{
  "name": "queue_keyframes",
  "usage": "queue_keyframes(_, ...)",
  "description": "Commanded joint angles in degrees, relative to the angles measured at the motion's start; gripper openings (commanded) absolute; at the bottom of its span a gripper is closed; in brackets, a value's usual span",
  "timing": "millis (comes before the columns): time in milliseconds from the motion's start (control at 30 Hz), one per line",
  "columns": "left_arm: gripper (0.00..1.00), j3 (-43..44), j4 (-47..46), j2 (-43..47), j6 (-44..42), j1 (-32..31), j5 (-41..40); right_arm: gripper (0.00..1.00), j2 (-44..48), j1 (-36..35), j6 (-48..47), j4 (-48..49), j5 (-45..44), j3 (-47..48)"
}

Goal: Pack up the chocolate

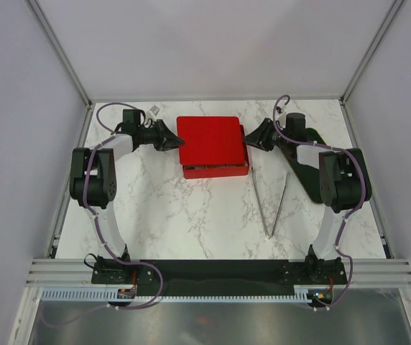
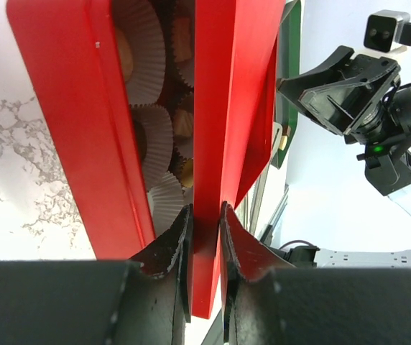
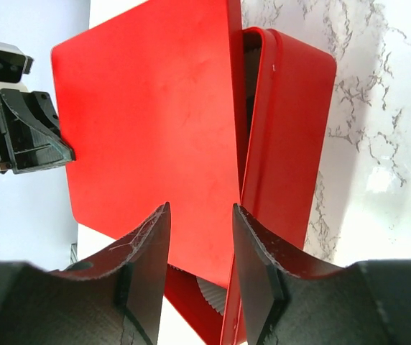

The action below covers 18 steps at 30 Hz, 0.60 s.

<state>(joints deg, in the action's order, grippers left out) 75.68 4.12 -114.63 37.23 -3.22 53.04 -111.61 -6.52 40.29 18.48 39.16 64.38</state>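
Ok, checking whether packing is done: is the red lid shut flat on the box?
No, the lid stands apart from the box, paper cups showing in the gap, its edge pinched by the left gripper.

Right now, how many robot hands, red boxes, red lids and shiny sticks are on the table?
Robot hands: 2, the left hand and the right hand
Red box: 1
Red lid: 1
Shiny sticks: 2, meeting at their near ends
Total: 6
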Motion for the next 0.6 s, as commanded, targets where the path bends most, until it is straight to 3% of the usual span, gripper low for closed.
queue_keyframes(0,0.03,2.1,-0.3,-1.6,0.9,0.8,0.8,0.48,-0.1,-0.2,-3.0,0.0,0.5,2.7)
queue_keyframes(567,0.03,6.7,9.1,-7.1,1.9,3.0,-0.1,0.49,-1.6,-6.0,-15.5,-17.0,-11.6,10.2)
